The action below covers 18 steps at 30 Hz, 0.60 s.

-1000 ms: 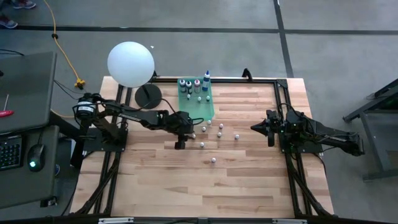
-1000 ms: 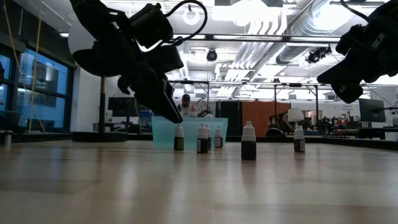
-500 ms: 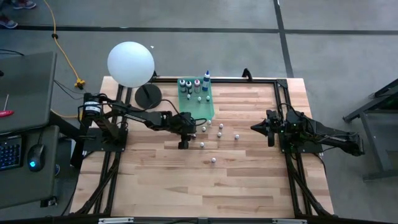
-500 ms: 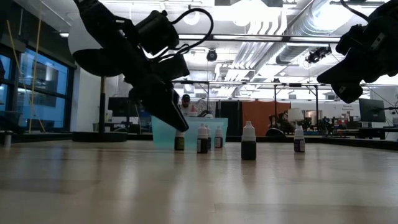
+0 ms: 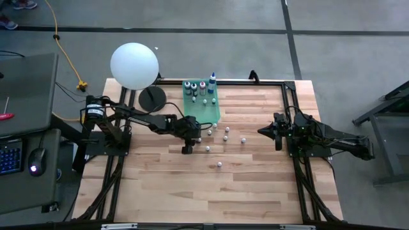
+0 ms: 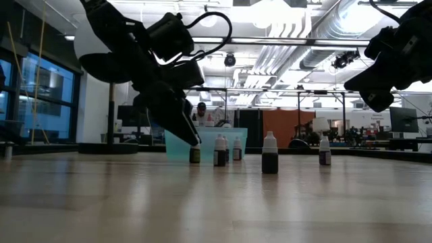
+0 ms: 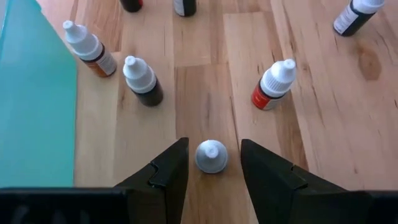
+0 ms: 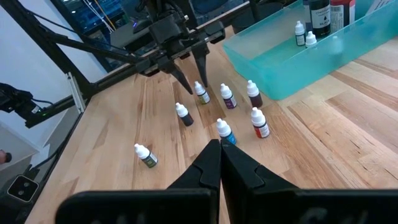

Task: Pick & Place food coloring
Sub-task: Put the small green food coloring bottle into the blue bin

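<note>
Jaws on the left gripper [image 7: 210, 163] are parted and now sit either side of one small food coloring bottle [image 7: 211, 156]. A second ago the arm was higher and a bit further back, so it has come down over this bottle. The jaws aren't pinching the bottle yet, so I'd say the grab is next. The bottle stands upright on the tabletop [image 5: 255, 185], just beside the green tray [image 5: 214, 115]. From above you mostly see its round white cap with a little nozzle.

The other loose bottles [image 7: 142, 81] nearby are the same type: smooth plastic, white conical tips, dark or reddish bodies. The tray is translucent with a few bottles already in it, and the tabletop is pale wood planks. The right gripper [image 8: 219, 163] waits at the right side, jaws shut on nothing.
</note>
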### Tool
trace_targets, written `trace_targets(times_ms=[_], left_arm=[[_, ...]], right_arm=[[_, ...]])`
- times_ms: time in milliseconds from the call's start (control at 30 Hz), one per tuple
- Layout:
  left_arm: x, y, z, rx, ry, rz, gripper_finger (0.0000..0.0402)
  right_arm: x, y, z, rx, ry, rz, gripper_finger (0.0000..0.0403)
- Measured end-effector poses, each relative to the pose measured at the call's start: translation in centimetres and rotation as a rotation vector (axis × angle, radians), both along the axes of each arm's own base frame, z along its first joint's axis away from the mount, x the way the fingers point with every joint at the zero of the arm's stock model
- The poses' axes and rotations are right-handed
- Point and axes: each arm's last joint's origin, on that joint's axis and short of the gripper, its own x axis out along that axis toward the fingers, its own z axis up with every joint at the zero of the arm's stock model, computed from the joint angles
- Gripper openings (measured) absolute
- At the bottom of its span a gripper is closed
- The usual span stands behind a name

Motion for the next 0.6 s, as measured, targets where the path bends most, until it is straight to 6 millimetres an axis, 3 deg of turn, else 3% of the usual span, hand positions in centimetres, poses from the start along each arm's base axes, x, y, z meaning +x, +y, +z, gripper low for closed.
trace_targets(times_ms=[600], left_arm=[[0.00,0.00,0.00,-0.030,0.001,0.033,0.0141]], right_arm=[[0.00,0.00,0.00,0.000,0.000,0.000,0.0000]])
